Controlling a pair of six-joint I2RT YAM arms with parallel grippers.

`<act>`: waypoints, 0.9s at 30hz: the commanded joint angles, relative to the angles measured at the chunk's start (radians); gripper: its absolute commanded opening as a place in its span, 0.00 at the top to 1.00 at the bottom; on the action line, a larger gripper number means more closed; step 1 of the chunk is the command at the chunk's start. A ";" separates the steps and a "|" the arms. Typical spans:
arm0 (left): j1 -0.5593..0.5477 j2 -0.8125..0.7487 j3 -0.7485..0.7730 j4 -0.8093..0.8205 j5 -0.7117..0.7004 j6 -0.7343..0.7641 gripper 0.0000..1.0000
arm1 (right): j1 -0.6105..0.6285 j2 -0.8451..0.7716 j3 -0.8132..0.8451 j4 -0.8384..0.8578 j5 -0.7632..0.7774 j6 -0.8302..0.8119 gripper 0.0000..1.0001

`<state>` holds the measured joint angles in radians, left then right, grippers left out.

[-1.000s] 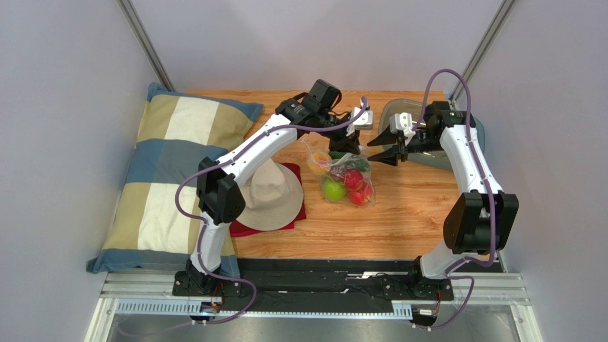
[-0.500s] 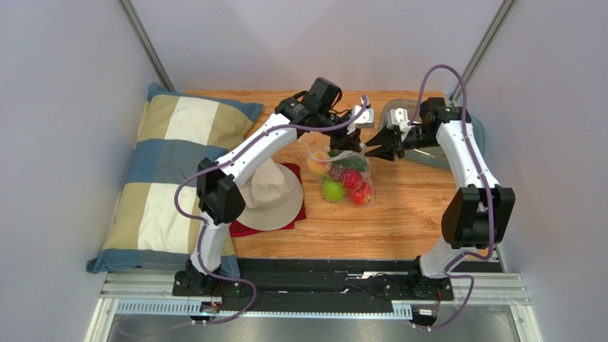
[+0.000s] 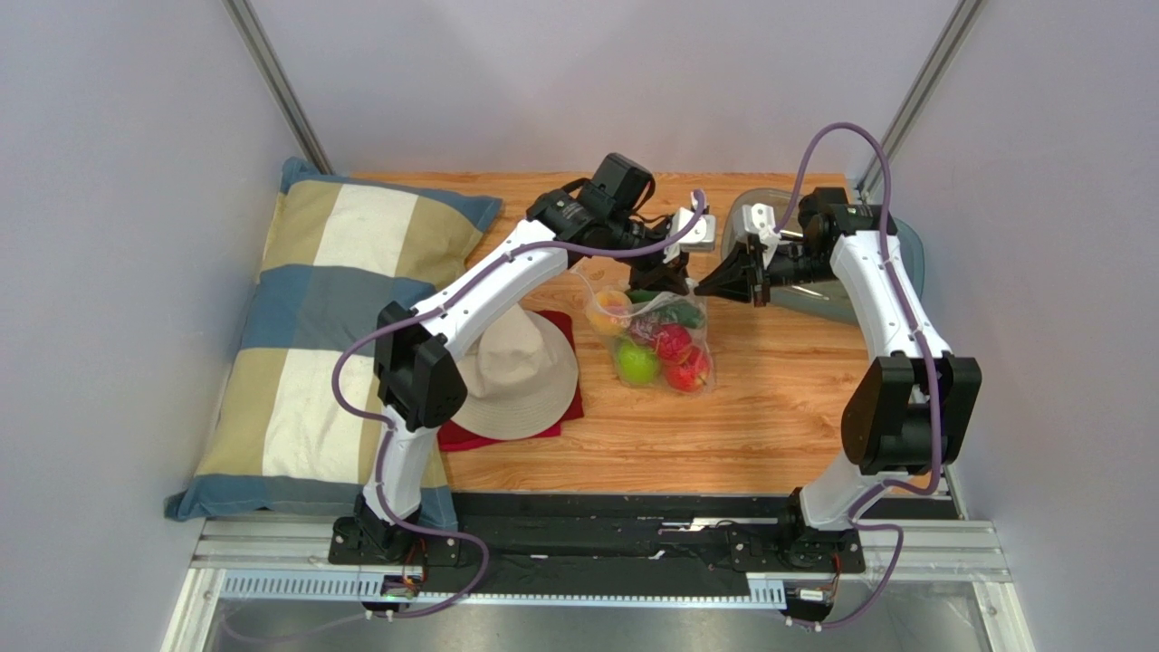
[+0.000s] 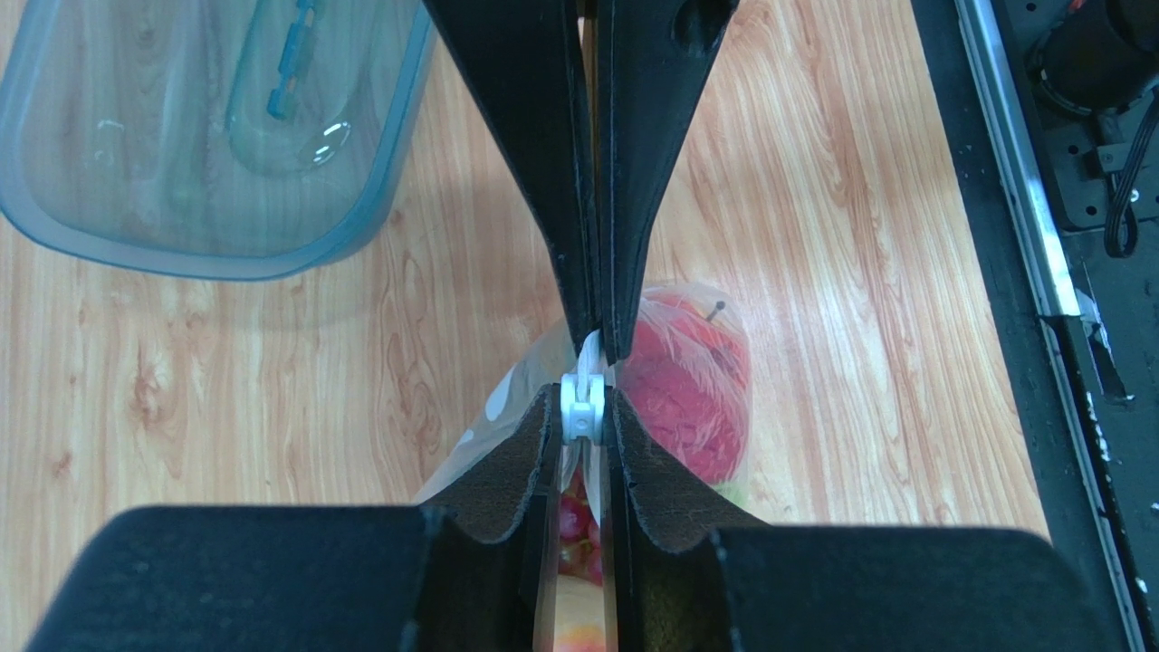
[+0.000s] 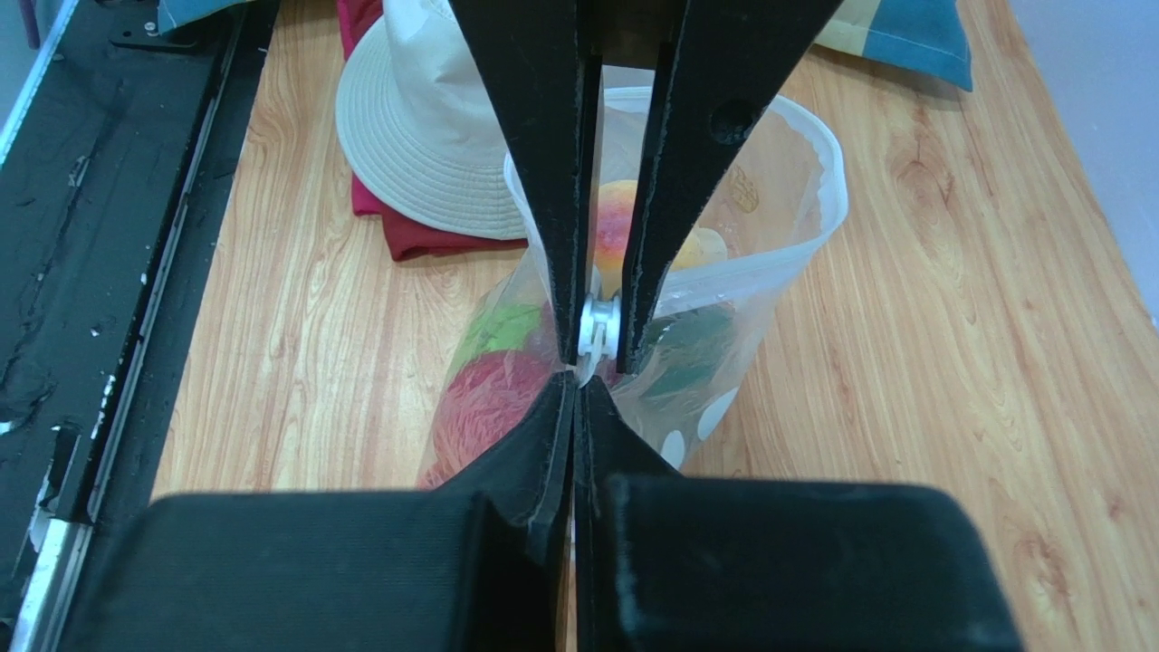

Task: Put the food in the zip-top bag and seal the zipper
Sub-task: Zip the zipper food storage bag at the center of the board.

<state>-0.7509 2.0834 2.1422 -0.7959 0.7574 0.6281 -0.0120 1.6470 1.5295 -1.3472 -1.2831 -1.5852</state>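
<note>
The food (image 3: 634, 361) is sitting inside the bag (image 5: 782, 204), so the closing step is the one going on now. The bag is held up over the table (image 3: 762, 421) in the middle of the top view, with its mouth pointing toward the top of the frame. The left claw (image 4: 585, 408) is pinching the zipper (image 5: 820, 156) at a small white piece (image 5: 596, 326). The right claw (image 5: 573, 387) is pressed together and seems to be nipping the bag's edge just beside that piece. The mouth is gaping open in a loop. Next, I think one claw needs to be holding tight while the other is running along the zipper, squeezing it shut without slipping off.
</note>
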 commanded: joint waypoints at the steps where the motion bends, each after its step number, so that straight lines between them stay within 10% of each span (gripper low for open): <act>1: 0.044 -0.057 -0.033 -0.022 -0.023 0.050 0.96 | -0.025 -0.053 -0.006 -0.182 -0.038 0.054 1.00; 17: 0.119 -0.098 -0.064 -0.071 -0.055 0.082 0.97 | -0.077 -0.050 0.004 -0.153 -0.028 0.103 0.99; 20: 0.113 -0.102 -0.038 -0.069 -0.017 0.064 0.99 | -0.063 -0.038 0.034 -0.155 -0.042 0.128 0.47; 27: 0.042 -0.068 0.041 -0.066 0.005 0.018 0.99 | 0.007 -0.021 0.070 -0.155 -0.036 0.151 0.10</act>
<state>-0.6685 2.0438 2.1128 -0.8593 0.7105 0.6659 -0.0372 1.6264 1.5486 -1.3479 -1.2903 -1.4555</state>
